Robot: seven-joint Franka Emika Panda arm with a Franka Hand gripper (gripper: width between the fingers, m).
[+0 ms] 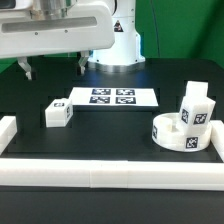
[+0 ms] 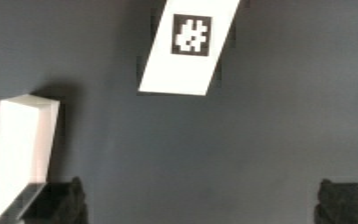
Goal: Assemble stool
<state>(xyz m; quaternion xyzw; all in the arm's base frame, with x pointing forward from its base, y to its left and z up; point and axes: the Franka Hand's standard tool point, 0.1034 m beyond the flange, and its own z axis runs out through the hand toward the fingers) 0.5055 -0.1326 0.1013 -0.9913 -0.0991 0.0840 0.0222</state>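
The round white seat [image 1: 172,133] sits on the black table at the exterior view's right and bears a tag. White blocky legs [image 1: 195,105] stand bunched at it; I cannot tell whether inside or behind the ring. One loose white leg [image 1: 57,112] lies apart at the exterior view's left. It shows in the wrist view [image 2: 194,45] as a long white block with a tag. My gripper [image 1: 53,66] hangs high above the table, over the loose leg's area. It is open and empty. Both dark fingertips [image 2: 60,200] stand far apart around bare table [image 2: 202,205].
The marker board [image 1: 112,97] lies flat at the table's middle back. A long white rail [image 1: 100,172] runs along the front edge, with a short rail piece [image 1: 8,130] at the exterior view's left, also in the wrist view [image 2: 25,150]. The robot base [image 1: 118,45] stands behind.
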